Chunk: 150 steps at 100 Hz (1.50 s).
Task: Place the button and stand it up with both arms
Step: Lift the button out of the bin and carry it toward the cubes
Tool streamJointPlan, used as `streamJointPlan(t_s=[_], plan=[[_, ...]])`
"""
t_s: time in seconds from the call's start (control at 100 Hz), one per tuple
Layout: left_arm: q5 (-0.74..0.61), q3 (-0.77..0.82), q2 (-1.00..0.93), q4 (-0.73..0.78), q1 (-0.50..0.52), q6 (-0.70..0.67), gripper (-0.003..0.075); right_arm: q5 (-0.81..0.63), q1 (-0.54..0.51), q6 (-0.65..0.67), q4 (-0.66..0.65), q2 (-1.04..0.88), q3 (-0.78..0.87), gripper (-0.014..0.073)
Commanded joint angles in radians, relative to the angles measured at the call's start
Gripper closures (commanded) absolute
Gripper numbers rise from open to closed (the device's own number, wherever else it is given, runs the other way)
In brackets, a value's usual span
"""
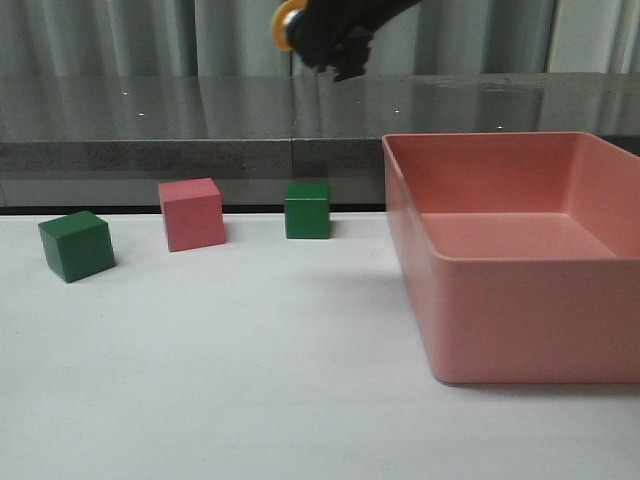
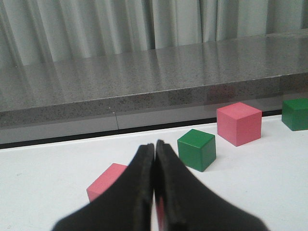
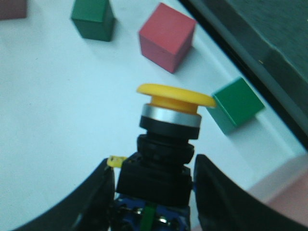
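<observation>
Gripping the button (image 3: 169, 139) by its base, right hand (image 3: 154, 202) is clamped; left hand (image 2: 154, 192) is closed, empty.

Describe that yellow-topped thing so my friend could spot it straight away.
Look above the white table, high over the green cube left of the pink bin. There the right gripper holds the button: the only yellow cap, on a black body, and the only thing off the table.
</observation>
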Motion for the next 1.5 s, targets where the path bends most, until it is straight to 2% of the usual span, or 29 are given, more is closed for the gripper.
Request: streamJointPlan(t_s=[0.0,0.18,0.32,0.55,1.02,1.12,1.24,1.31,1.37,1.49], plan=[[-0.080,0.029,-0.030,-0.006,0.003,-0.014,0.0739,-0.008,0.053,-0.137,0.017,0.004,-0.060,0.0427],[-0.080,0.029,-0.030,-0.006,0.003,-0.014,0.0739,-0.013,0.137,-0.337,0.017,0.123,-0.076,0.0427],[-0.080,0.029,-0.030,-0.006,0.003,-0.014,0.0739,-0.033,0.180,-0.436,0.009,0.205,-0.076,0.0427],[-0.080,0.029,-0.030,-0.006,0.003,-0.014,0.0739,-0.093,0.211,-0.447,-0.092,0.303,-0.076,0.0427],[-0.080,0.029,-0.030,-0.006,0.003,-0.014,0.0739,-0.144,0.212,-0.447,-0.104,0.355,-0.077,0.0420],[-0.080,0.029,-0.030,-0.006,0.003,-0.014,0.0739,-0.141,0.212,-0.447,-0.104,0.355,-0.077,0.0323],[-0.080,0.029,-0.030,-0.006,0.003,-0.014,0.0739,-0.136,0.212,-0.447,-0.104,0.355,-0.077,0.0107],[-0.080,0.029,-0.030,-0.006,0.003,-0.014,0.0739,-0.137,0.212,-0.447,-0.104,0.355,-0.077,0.0029],[-0.080,0.029,-0.030,-0.006,0.003,-0.014,0.0739,-0.137,0.212,-0.447,-0.104,0.355,-0.077,-0.0001],[-0.080,0.029,-0.030,-0.006,0.003,-0.014,0.0739,-0.136,0.212,-0.445,-0.104,0.346,-0.077,-0.0003]])
